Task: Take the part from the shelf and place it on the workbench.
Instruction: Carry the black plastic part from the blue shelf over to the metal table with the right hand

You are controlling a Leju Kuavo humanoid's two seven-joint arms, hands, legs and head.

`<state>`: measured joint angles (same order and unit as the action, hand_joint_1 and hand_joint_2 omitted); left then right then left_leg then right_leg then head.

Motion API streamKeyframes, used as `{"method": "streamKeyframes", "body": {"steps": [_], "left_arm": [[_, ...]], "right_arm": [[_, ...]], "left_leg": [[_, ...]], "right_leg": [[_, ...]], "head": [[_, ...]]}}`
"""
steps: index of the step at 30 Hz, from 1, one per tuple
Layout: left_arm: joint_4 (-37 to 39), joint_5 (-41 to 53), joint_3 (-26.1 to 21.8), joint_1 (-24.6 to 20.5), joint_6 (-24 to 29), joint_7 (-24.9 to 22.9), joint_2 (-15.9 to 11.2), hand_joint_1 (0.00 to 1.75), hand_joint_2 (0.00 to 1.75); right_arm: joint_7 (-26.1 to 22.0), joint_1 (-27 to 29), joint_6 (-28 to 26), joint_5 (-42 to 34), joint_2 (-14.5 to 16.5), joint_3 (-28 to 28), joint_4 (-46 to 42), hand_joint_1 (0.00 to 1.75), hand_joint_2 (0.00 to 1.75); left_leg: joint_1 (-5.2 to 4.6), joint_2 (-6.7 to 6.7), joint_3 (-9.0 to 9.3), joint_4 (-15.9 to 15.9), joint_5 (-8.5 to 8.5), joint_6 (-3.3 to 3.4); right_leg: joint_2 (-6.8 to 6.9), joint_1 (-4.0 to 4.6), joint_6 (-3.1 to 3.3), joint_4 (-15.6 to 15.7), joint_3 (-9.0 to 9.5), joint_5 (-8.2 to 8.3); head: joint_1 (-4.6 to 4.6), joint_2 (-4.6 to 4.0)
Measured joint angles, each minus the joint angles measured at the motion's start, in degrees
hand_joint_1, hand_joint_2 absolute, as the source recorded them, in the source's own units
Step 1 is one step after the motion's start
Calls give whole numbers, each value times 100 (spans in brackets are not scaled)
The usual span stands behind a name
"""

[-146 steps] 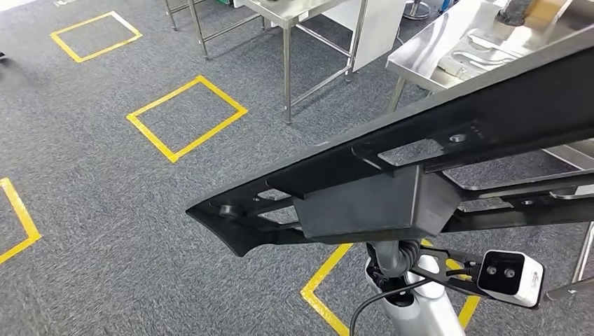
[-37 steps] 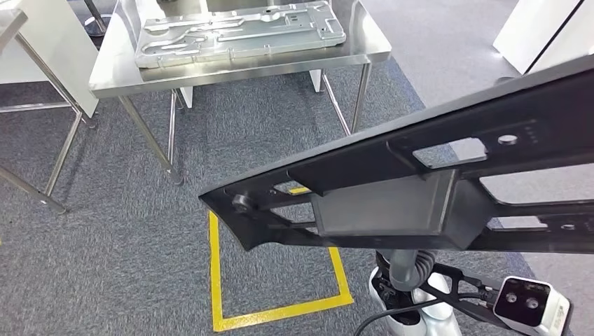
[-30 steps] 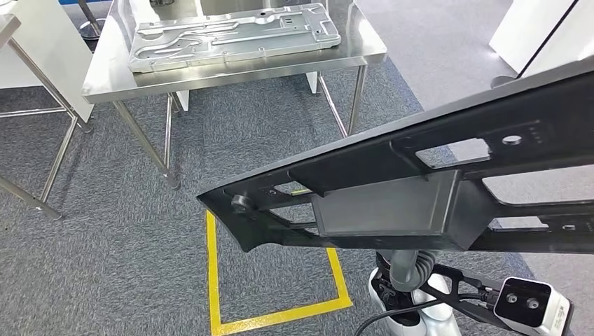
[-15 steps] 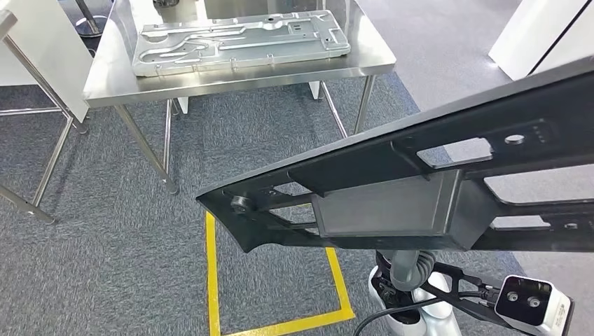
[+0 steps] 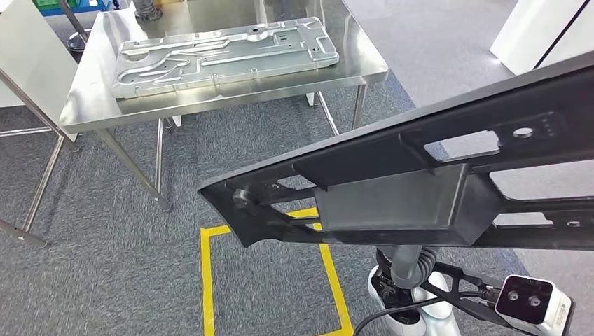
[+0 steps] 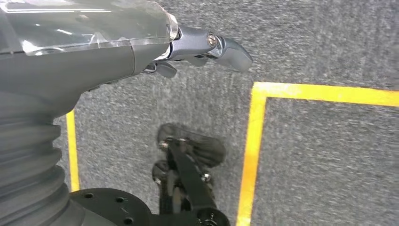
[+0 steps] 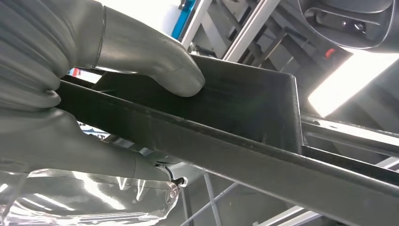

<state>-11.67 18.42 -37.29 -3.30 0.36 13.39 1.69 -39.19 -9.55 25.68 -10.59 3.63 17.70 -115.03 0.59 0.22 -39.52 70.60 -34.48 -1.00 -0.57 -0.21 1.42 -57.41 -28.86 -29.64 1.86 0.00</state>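
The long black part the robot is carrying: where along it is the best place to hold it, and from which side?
Probably where the right hand grips it: the box-shaped pocket near the middle of the black part. Come from the underside, with the thumb over the rim into the pocket. The walls give a firm edge, and a hold near mid-length likely balances the long, thin rails better than either end.

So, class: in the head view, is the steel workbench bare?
No, a large silver stamped metal panel lies flat on the steel workbench.

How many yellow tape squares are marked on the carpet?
1 in the head view: a yellow tape square on the carpet, below the black part. More may be hidden behind the part.
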Motion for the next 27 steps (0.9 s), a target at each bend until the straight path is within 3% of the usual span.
{"method": "streamKeyframes", "body": {"steps": [3, 4, 5, 7, 8, 10, 12, 14, 15, 16, 18, 19, 20, 22, 23, 25, 27], "left_arm": [[2, 1, -3, 26, -3, 1, -16, 0, 175], [2, 1, -5, 34, -5, 2, -21, 0, 175], [2, 0, -5, 31, -7, 5, -25, 0, 175], [1, -2, -7, 8, -13, 25, -27, 0, 175], [0, -5, -9, -2, -16, 38, -27, 0, 175], [0, -14, -27, -6, -21, 62, -30, 0, 175], [0, -19, -50, -1, -21, 72, -31, 0, 175], [0, -19, -73, 16, -21, 73, -31, 0, 175], [0, -19, -84, 25, -21, 74, -30, 0, 175], [1, -19, -93, 30, -22, 74, -29, 0, 175], [3, -19, -111, 21, -23, 77, -30, 0, 175], [4, -19, -120, 15, -23, 78, -32, 0, 175], [4, -19, -128, 8, -23, 80, -35, 0, 175], [4, -19, -134, -2, -23, 83, -46, 0, 175], [4, -19, -136, -10, -24, 83, -49, 0, 175], [4, -20, -138, -21, -27, 83, -51, 0, 175], [4, -21, -140, -11, -28, 84, -52, 0, 175]], "right_arm": [[0, 18, 6, -3, 3, -2, 15, 175, 175], [0, 25, 9, -4, 7, -3, 23, 175, 175], [0, 29, 11, -4, 12, -3, 28, 175, 175], [-1, 24, 14, 0, 25, -6, 31, 175, 175], [-1, 20, 15, 11, 28, -10, 31, 175, 175], [-1, 25, 11, 75, 32, -16, 39, 175, 175], [0, 33, -1, 136, 32, -19, 51, 175, 175], [0, 43, -7, 145, 32, -19, 64, 175, 175], [0, 47, -8, 145, 32, -20, 69, 175, 175], [0, 50, -7, 145, 32, -20, 73, 175, 175], [0, 60, -5, 148, 32, -22, 86, 175, 175], [0, 67, -6, 148, 32, -25, 90, 175, 175], [0, 70, -7, 148, 36, -27, 93, 175, 175], [0, 68, -7, 149, 49, -32, 91, 175, 175], [0, 65, -11, 157, 57, -33, 91, 175, 175], [0, 62, -40, 195, 68, -27, 91, 175, 175], [0, 59, -111, 232, 75, -15, 101, 175, 175]], "left_leg": [[-40, -9, 116, -933, 940, 102], [-59, -13, 140, -1061, 1099, 129], [-72, -17, 169, -1087, 1096, 153], [-62, -32, 313, -1155, 1041, 220], [-50, -39, 405, -1200, 1008, 254], [-33, -47, 589, -1278, 918, 295], [-26, -56, 751, -1305, 793, 303], [-15, -68, 947, -1309, 634, 283], [-7, -73, 1063, -1310, 546, 267], [-1, -76, 1166, -1314, 456, 247], [-10, -77, 1363, -1312, 273, 192], [-19, -74, 1448, -1338, 198, 158], [-30, -72, 1527, -1340, 172, 117], [-31, -62, 1592, -1259, 204, 51], [-26, -59, 1533, -1076, 236, 24], [-13, -54, 1205, -495, 121, -14], [-10, -54, 715, 121, -238, -37]], "right_leg": [[-25, 24, -48, 2, 251, -246], [-36, 26, -77, 7, 305, -300], [-46, 31, -115, 2, 349, -324], [-40, 23, -189, -167, 330, -265], [-31, 20, -219, -405, 206, -215], [-14, -3, -254, -1090, -268, -263], [-5, -28, -295, -1598, -799, -588], [11, -48, -342, -1571, -1090, -795], [22, -54, -356, -1342, -1131, -689], [39, -56, -353, -1017, -1124, -392], [78, -42, -302, -434, -1078, 363], [88, -33, -261, -286, -1051, 604], [85, -26, -214, -227, -1018, 685], [63, -33, -123, -188, -875, 626], [61, -38, -80, -164, -794, 589], [80, -31, -19, -138, -653, 499], [103, -7, 12, -130, -526, 384]], "head": [[-1, 0], [-1, 0], [-1, 0], [-1, 0], [-1, 0], [-1, 0], [0, 0], [-1, 0], [-1, 0], [-2, 0], [-2, 0], [-1, 0], [0, 0], [1, 0], [2, 0], [2, 0], [2, 0]]}}
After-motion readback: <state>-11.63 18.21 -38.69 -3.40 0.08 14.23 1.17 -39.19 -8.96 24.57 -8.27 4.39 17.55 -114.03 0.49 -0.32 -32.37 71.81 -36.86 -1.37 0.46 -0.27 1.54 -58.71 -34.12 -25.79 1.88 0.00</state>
